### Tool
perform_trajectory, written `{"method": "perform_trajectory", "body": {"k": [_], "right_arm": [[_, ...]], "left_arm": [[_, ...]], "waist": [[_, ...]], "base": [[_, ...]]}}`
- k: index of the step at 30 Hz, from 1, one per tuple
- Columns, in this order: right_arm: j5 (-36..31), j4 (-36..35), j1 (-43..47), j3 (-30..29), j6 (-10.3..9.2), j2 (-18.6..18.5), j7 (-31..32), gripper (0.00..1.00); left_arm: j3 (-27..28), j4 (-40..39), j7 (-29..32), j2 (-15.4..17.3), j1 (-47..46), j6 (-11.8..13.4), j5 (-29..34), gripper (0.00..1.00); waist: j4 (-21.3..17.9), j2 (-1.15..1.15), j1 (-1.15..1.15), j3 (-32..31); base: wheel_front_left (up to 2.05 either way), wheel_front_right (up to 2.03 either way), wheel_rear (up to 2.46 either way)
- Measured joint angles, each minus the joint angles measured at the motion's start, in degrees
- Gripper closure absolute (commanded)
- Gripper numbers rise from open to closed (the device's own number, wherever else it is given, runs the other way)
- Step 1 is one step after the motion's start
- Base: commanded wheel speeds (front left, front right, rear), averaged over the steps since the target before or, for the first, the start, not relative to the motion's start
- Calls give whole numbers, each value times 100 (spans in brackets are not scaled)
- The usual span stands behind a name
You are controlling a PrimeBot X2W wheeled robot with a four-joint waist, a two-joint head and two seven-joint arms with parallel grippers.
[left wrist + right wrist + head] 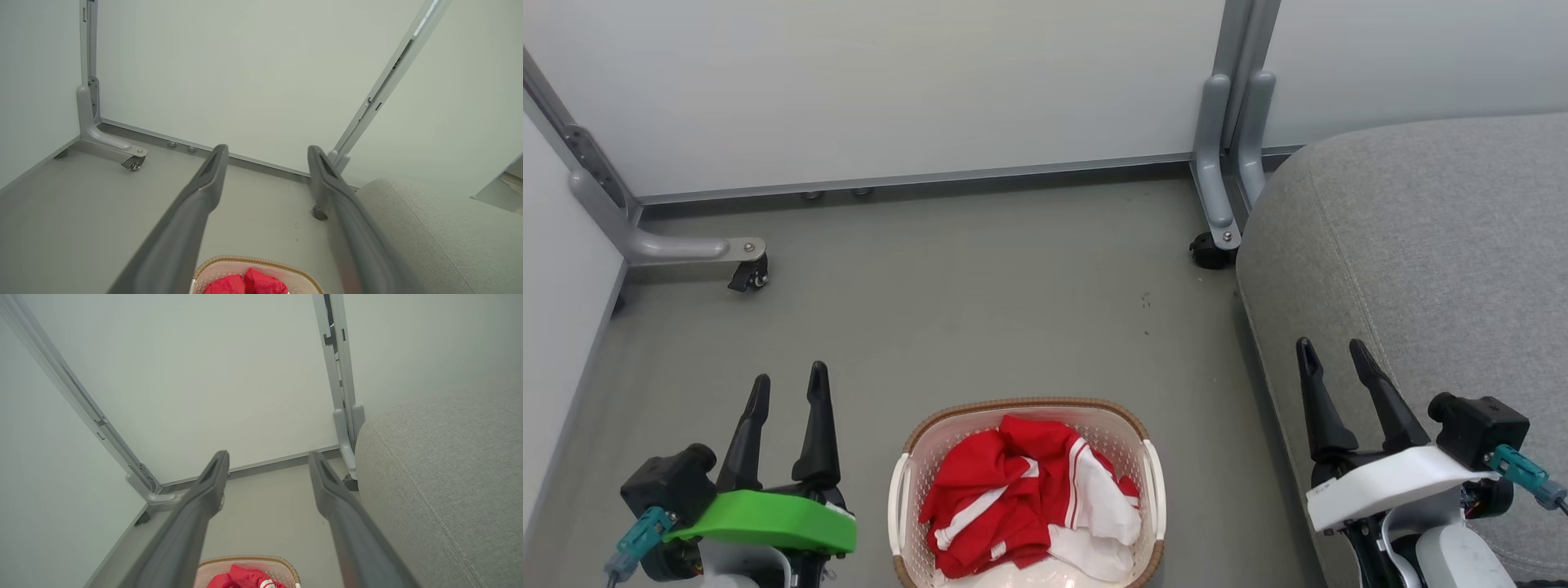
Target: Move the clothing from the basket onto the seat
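Head view, start of the transfer as I judge it: nothing has been lifted yet. The clothing (1005, 498) lies crumpled inside the basket (1029, 403), which stands on the floor (980, 294) between my two arms. The seat (1421, 245) rises to my right, near the basket but apart from it.

Left end effector (789, 374): fingers spread well apart, holding nothing, hovering to the left of the basket. Right end effector (1331, 345): likewise parted and empty, poised over the near edge of the seat. Both wrist views confirm a clear gap between each pair of fingers, with the far rim of the basket and a fold of red fabric low in the picture.

Handling, by my estimate: the fabric is soft, light and limp, and it will sag and trail once raised. It may also drag a second garment up with it. I would pinch the raised red fold at the far centre of the heap, where the cloth bunches thickest.

Orientation: the heap has no clear long axis. Red lies mostly to the left, a white panel to the near right, and the stripe trim runs diagonally. The basket's near end is cut off, so I cannot tell which way its long axis runs.
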Motion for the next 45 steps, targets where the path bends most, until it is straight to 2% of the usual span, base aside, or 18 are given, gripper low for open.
{"method": "perform_trajectory", "body": {"k": [20,45], "right_arm": [[-931,171,83,109,1,35,-255,0],[-1659,378,93,215,2,79,-506,0]], "left_arm": [[-48,191,-253,-18,49,-5,1032,0],[-9,458,-510,-26,110,-7,1990,0]], "waist": [[12,0,0,16],[2,0,0,21]], "base": [[0,0,0],[0,0,0]]}}
